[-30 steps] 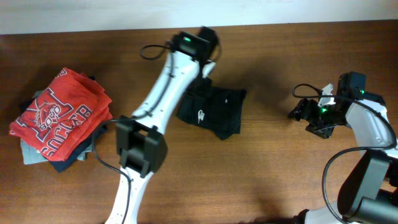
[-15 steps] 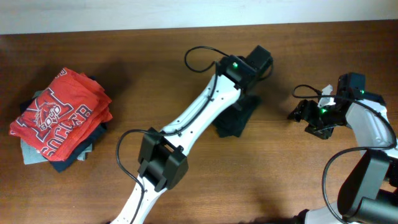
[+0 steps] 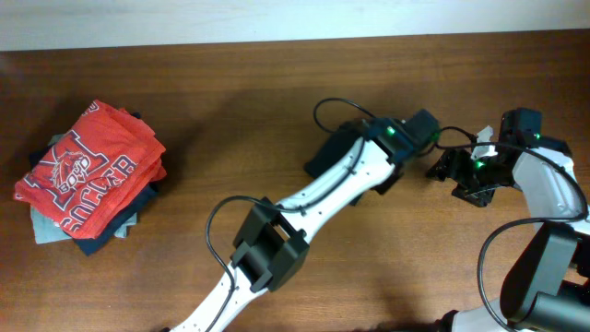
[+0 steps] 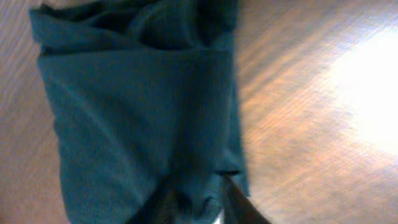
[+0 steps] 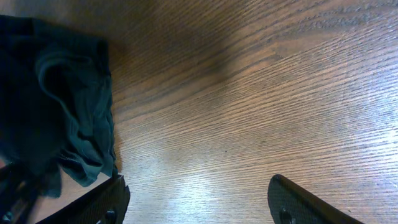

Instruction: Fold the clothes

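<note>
- Your left gripper [image 4: 199,208] is nearly closed, with the dark garment [image 4: 137,106] lying below its two empty fingers [image 4: 239,200]. In the left wrist view the cloth bunches below the fingertips.
- From overhead, your left arm [image 3: 323,194] reaches diagonally from the lower left of the table [image 3: 230,101] up to the right. Its wrist sits over the garment, right of centre.
- The dark garment [image 3: 325,155] lies crumpled under that wrist. You see one dark patch to the left of the arm and a smaller one showing below it.
- In the left wrist view the cloth fills the left half, creased and folded over near the top. Bare wood lies to its right.
- Your right gripper [image 5: 196,199] is wide open and holds nothing. Its two fingers [image 5: 305,202] stand far apart at the bottom of the right wrist view, with only tabletop between them.
- Overhead, the right gripper [image 3: 454,169] sits just beside the left wrist, on its right.
- The right wrist camera shows the garment [image 5: 59,106] heaped at the left edge, wrinkled, resting on the wood.
- At the far left, well apart from both grippers, a red shirt [image 3: 88,171] with white lettering tops a pile of folded clothes [image 3: 55,226].
</note>
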Robot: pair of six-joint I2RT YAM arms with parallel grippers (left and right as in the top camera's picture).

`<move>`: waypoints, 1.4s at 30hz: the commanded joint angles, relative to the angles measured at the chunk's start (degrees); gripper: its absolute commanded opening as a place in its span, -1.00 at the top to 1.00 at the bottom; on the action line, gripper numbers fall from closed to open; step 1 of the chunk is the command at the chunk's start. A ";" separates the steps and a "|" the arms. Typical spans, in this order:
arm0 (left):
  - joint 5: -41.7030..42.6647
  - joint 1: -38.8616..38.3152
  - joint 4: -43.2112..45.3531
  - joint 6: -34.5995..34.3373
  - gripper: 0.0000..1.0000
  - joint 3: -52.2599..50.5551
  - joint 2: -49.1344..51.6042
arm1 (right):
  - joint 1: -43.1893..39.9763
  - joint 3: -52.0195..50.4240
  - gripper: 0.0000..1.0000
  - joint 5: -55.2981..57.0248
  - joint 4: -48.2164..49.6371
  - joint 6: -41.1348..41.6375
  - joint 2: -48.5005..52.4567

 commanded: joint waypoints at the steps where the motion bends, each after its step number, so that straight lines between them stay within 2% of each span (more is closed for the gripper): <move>1: -3.72 -1.90 -0.07 -0.28 0.19 0.22 -0.07 | -0.07 0.85 -0.53 -0.55 -0.07 -0.35 0.17; 3: -7.63 -1.95 -1.29 -0.28 0.10 0.55 -0.09 | -0.07 0.85 -0.53 -0.55 -0.07 -0.35 0.17; 7: -14.05 -1.46 -6.91 -0.37 0.07 4.07 -0.13 | -0.07 0.85 -0.53 -0.55 -0.07 -0.35 0.17; 13: -14.58 2.91 -13.33 -2.05 0.08 12.20 -0.31 | -0.07 0.85 -0.53 -0.59 -0.04 -0.37 0.17; 16: -13.68 6.47 -13.49 -2.03 0.08 14.53 -0.31 | -0.07 0.85 -0.41 -6.51 0.11 -2.99 0.17; 18: -9.90 9.31 -12.31 -1.99 0.12 14.64 -0.31 | -0.07 0.85 -0.19 -14.60 0.42 -7.32 0.17; 20: -1.49 12.63 -10.64 -0.94 0.39 14.40 -0.15 | -0.04 0.85 0.12 -23.02 0.44 -10.93 0.17; 23: 24.61 18.56 -7.48 8.98 0.61 14.12 0.72 | 0.50 0.85 0.74 -28.76 0.63 -11.56 0.17; 24: 35.74 20.94 -6.67 11.43 0.67 14.10 1.27 | 1.33 0.85 0.87 -29.75 1.14 -11.45 0.17; 25: 38.97 21.73 -6.43 11.80 0.68 14.10 1.57 | 1.68 0.85 0.89 -29.90 1.40 -11.34 0.17; 26: 47.76 24.22 -6.08 11.82 0.72 14.10 2.91 | 3.67 0.85 0.92 -29.97 2.95 -10.86 0.22; 29: 52.70 25.75 -6.73 11.87 0.76 14.10 4.61 | 7.96 0.85 0.92 -29.99 8.57 -9.14 0.52; 34: 53.51 25.24 -7.63 14.86 0.77 14.10 7.50 | 16.74 0.85 0.92 -28.13 23.50 -7.61 2.05; 36: 55.49 24.74 -7.54 16.15 0.77 14.10 8.74 | 19.78 0.85 0.92 -24.00 27.47 -3.72 3.48; 42: 51.39 23.87 -8.66 16.72 0.77 14.10 12.20 | 24.20 0.85 0.92 -12.63 30.49 1.18 9.81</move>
